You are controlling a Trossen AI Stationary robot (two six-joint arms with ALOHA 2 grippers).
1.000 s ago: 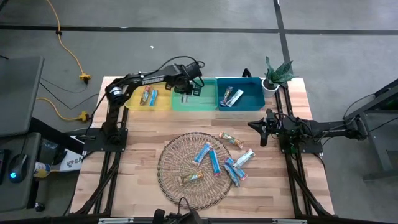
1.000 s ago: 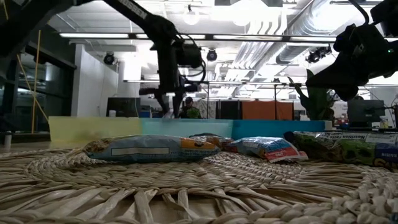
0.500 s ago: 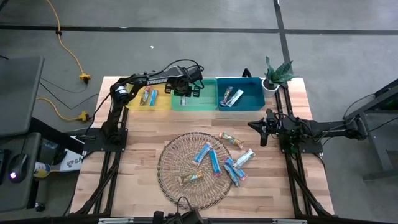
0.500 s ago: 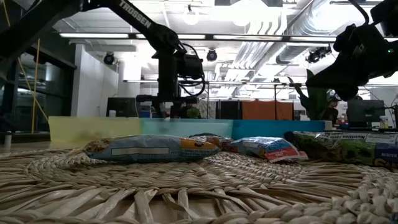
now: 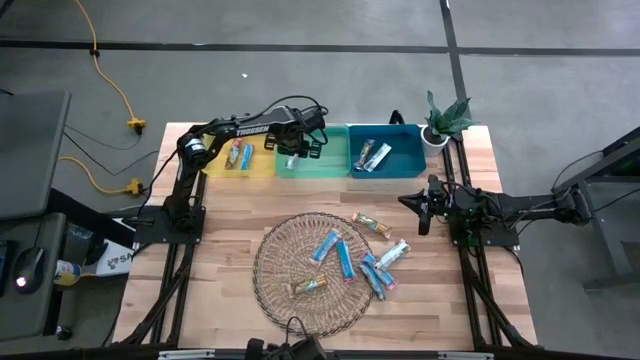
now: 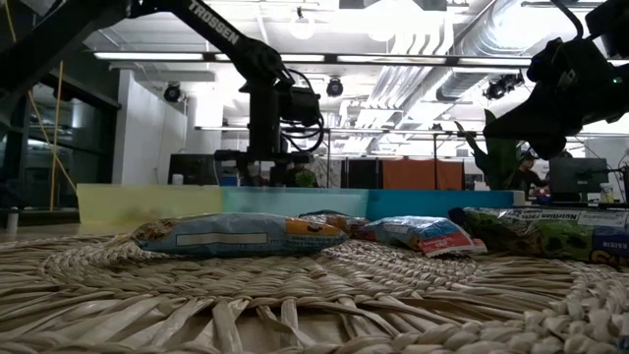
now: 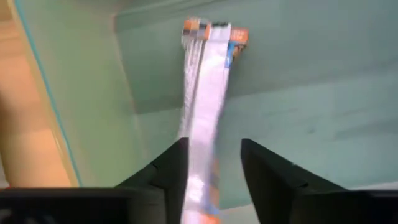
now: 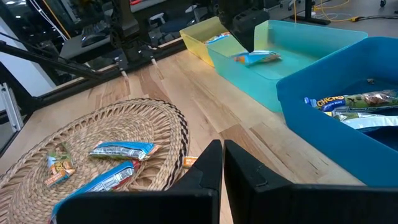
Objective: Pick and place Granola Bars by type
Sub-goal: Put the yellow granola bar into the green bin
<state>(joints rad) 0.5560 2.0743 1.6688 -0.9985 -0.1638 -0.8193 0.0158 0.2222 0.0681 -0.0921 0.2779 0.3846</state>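
Now the left hand is down inside the middle, teal-green bin, at the far edge of the table. In the left wrist view its two fingers stand apart, and a silver and orange bar lies between them on the bin floor; I cannot tell if the fingers touch the wrapper.

To one side of this bin stands a yellow bin with two bars inside. To the other side stands a blue bin that holds some more bars. A small potted plant is just beside the blue bin, at the table corner.

The round woven mat lies in the middle of the table. Several blue bars rest on it, and one orange-brown bar is near its middle. Another orange bar and a light-coloured bar lie at the mat's right rim.

The right hand waits above the table to the right of the mat, and its fingers are pressed together with nothing between them.
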